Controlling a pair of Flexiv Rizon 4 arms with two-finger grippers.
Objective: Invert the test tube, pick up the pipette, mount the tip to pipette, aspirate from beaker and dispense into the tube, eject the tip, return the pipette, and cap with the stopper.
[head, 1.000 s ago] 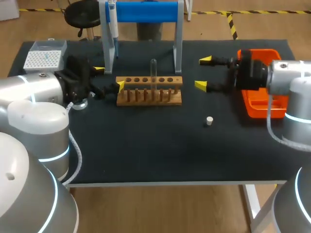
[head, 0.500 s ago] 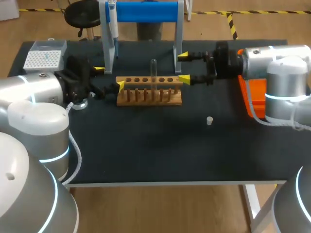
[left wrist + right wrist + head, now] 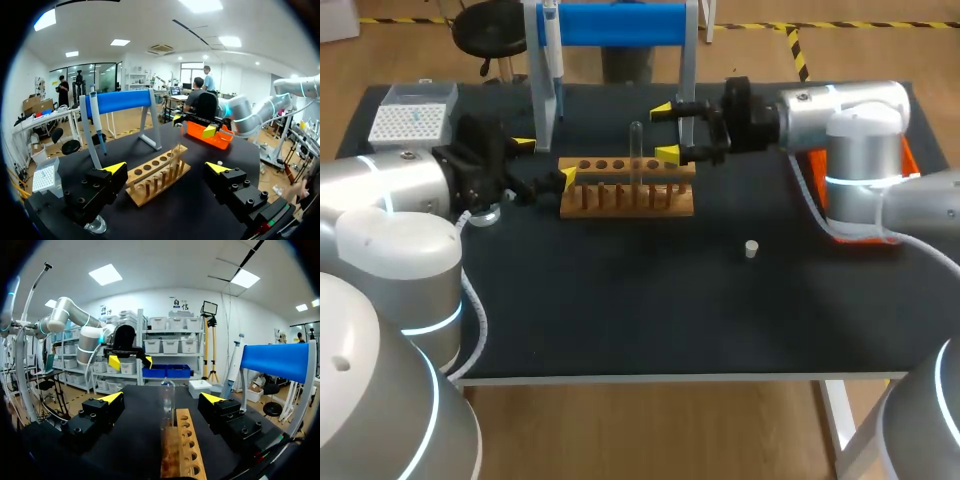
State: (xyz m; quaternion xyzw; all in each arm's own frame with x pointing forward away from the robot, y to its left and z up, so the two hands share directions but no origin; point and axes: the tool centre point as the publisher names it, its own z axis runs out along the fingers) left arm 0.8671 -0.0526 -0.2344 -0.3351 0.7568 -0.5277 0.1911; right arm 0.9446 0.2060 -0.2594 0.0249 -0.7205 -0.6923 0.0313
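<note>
**Head view.** A black counter (image 3: 620, 310) seen from above. A wooden rack (image 3: 626, 186) sits mid-counter, toward the far side. A clear test tube (image 3: 636, 140) stands upright in it, rounded end up. The right gripper (image 3: 665, 131) is held level over the rack's right end. Its fingers are spread open, and the tube is just left of the yellow tips, untouched. The left gripper (image 3: 544, 160) is at the rack's left end, fingers also open and holding nothing. A small white stopper (image 3: 751, 248) lies alone, nearer and to the right of the rack. Beyond the rack is a stand with a blue bar (image 3: 620, 22), and the pipette (image 3: 553, 50) hangs at its left post. A tip box (image 3: 410, 120) sits in the far left corner.

**Left wrist view.** The left gripper's fingers are wide apart with nothing between them. The rack lies ahead of the gap. A glass beaker (image 3: 95, 225) sits under one finger. Past the rack is the right gripper, open, with an orange tray (image 3: 212, 141) behind it.

**Right wrist view.** The tube stands just ahead of the right gripper, in line with the gap between its open fingers and touching neither. The rack runs forward beneath it. The left gripper faces back from the rack's other end, its fingers apart.
</note>
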